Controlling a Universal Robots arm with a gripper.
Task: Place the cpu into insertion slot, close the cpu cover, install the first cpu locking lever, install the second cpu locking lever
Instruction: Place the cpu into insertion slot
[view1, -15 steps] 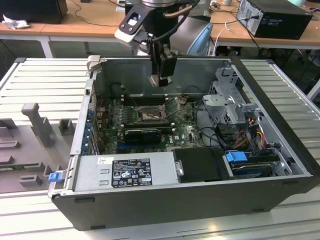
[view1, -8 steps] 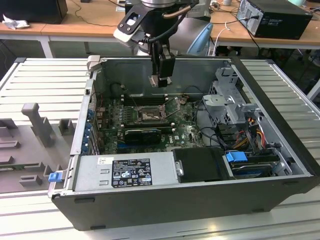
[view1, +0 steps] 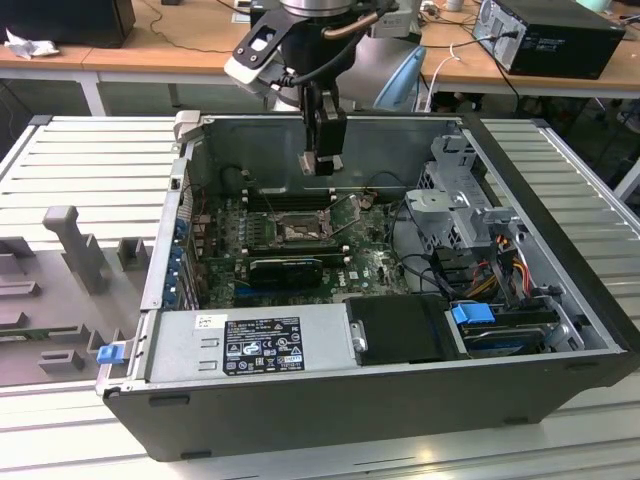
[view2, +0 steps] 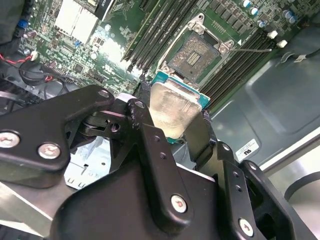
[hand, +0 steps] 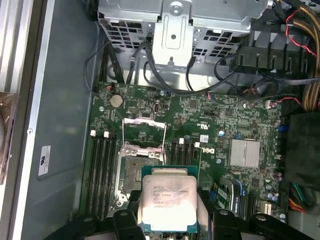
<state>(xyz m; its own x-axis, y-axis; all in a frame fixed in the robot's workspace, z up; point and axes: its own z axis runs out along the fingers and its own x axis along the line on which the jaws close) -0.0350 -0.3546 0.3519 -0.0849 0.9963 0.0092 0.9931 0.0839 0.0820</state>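
An open black computer case (view1: 380, 410) lies on a ribbed grey metal surface (view1: 90, 160). Inside, a silver power supply (view1: 250, 345) sits along the near wall, next to a green circuit board (view1: 370, 265). A grey drive cage (view1: 455, 200) stands at the exterior view's right. Grey moulded holders (view1: 70, 240) rest outside on the exterior view's left. In the first wrist view the board carries a finned heat sink (hand: 244, 152) and a coin battery (hand: 116, 100).

I am hovering my gripper (view1: 322, 163) with the cpu (hand: 167, 200) over the slot (hand: 131, 175), free air between. The open cover (hand: 142, 150) is standing beside it; the drive cage (view1: 455, 195) is crowding the exterior view's right.
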